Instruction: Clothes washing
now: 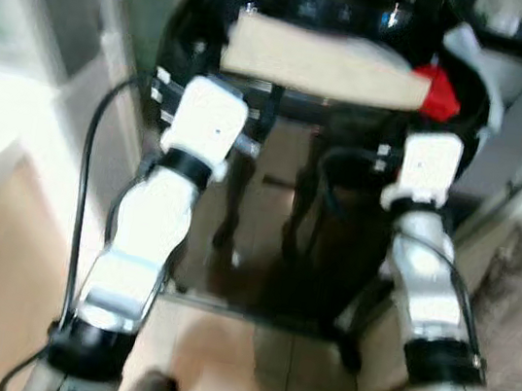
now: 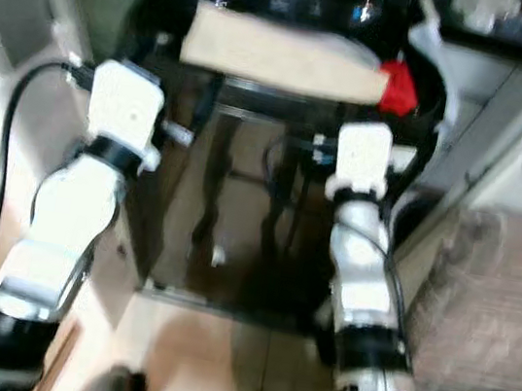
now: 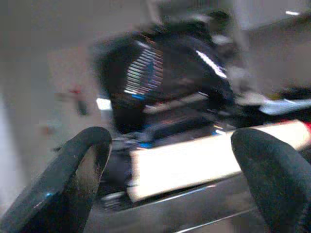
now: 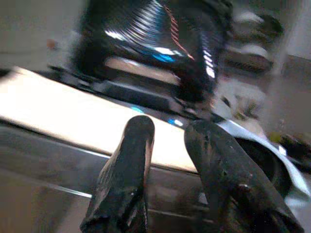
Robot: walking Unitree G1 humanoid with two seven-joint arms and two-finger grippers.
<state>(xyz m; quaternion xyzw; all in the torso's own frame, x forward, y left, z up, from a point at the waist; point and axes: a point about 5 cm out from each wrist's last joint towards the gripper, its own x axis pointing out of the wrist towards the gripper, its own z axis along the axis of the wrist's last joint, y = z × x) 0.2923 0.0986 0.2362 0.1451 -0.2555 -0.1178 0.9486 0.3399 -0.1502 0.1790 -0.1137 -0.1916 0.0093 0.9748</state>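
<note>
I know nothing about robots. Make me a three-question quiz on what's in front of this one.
1. True or false: a red item lies beside the beige cloth on the black washer.
2. Which gripper has its fingers wider apart: A) left gripper, B) right gripper?
3. Fill in: the cloth lies across the washer's ____ edge.

Key: 1 true; 2 A; 3 top.
</note>
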